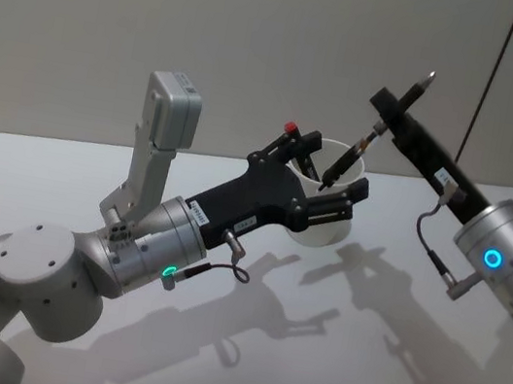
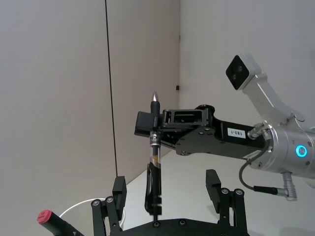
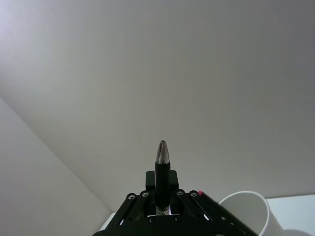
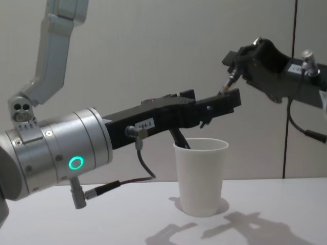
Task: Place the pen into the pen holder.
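The pen holder [image 4: 200, 176] is a white paper cup standing upright on the table, also seen as the cup [image 1: 328, 226]. My right gripper [image 1: 393, 111] is shut on the black pen [image 1: 342, 164], which slants with its silver tip up and its lower end at the cup's mouth. In the right wrist view the pen [image 3: 163, 169] stands between the fingers, with the cup's rim [image 3: 246, 211] beside it. My left gripper [image 4: 219, 104] hovers just above the cup, open. In the left wrist view the pen [image 2: 154, 147] hangs untouched between its spread fingers [image 2: 214, 187].
The white table [image 1: 355, 366] stretches around the cup with free room in front and to the right. A red-tipped marker [image 1: 291, 126] sticks out of the cup at the left gripper's far side. A plain wall stands behind.
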Motion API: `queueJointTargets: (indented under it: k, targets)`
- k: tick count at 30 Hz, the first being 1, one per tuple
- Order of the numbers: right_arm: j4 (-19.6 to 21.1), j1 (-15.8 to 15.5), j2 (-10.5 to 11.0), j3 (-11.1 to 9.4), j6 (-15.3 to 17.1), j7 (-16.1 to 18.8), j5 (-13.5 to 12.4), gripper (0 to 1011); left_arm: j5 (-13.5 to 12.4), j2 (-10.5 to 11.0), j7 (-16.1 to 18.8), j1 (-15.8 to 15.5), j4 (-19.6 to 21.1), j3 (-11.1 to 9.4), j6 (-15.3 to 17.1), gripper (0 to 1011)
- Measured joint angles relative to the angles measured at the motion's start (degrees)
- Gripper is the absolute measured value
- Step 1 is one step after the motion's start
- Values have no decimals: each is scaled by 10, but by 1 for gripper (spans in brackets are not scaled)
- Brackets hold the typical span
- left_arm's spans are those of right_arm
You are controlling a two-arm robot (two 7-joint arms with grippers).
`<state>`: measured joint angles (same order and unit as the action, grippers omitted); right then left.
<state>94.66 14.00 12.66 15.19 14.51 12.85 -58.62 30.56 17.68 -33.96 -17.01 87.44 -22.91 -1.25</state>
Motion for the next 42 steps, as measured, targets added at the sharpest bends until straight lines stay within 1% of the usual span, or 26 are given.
queueJointTargets:
  k: [2,3,5,6,11,12,13,16,19,20,26,30,33,36,37,39,42]
  targets:
    - [-6,6,2,-1,-6,5,13,131,0,0,0,0,0,0,0,1001]
    - [-6,6,2,-1,-6,5,13,131,0,0,0,0,0,0,0,1001]
    - [-11,11,3,-2,-12,12,27,131,0,0,0,0,0,0,0,1001]
    - [-15,15,4,-2,-17,17,38,132,0,0,0,0,0,0,0,1001]
    - [-29,28,6,-3,-33,33,70,131,0,0,0,0,0,0,0,1001]
    - [-35,32,7,-3,-39,40,83,131,0,0,0,0,0,0,0,1001]
    - [-35,32,7,-3,-39,40,83,131,0,0,0,0,0,0,0,1001]
    - [-49,43,7,-3,-55,58,113,131,0,0,0,0,0,0,0,1001]
    - [-61,52,6,-1,-67,73,135,131,0,0,0,0,0,0,0,1001]
    - [-69,57,5,0,-74,81,147,131,0,0,0,0,0,0,0,1001]
    - [-103,79,-2,8,-99,115,196,131,0,0,0,0,0,0,0,1001]
    - [-119,87,-6,12,-109,128,216,131,0,0,0,0,0,0,0,1001]
    - [-137,96,-10,17,-122,143,240,131,0,0,0,0,0,0,0,1001]
    - [-147,100,-12,20,-127,149,253,131,0,0,0,0,0,0,0,1001]
    - [-153,103,-13,22,-131,153,262,131,0,0,0,0,0,0,0,1001]
    - [-159,105,-14,24,-135,156,269,131,0,0,0,0,0,0,0,1001]
    - [-170,109,-16,27,-143,160,287,131,0,0,0,0,0,0,0,1001]
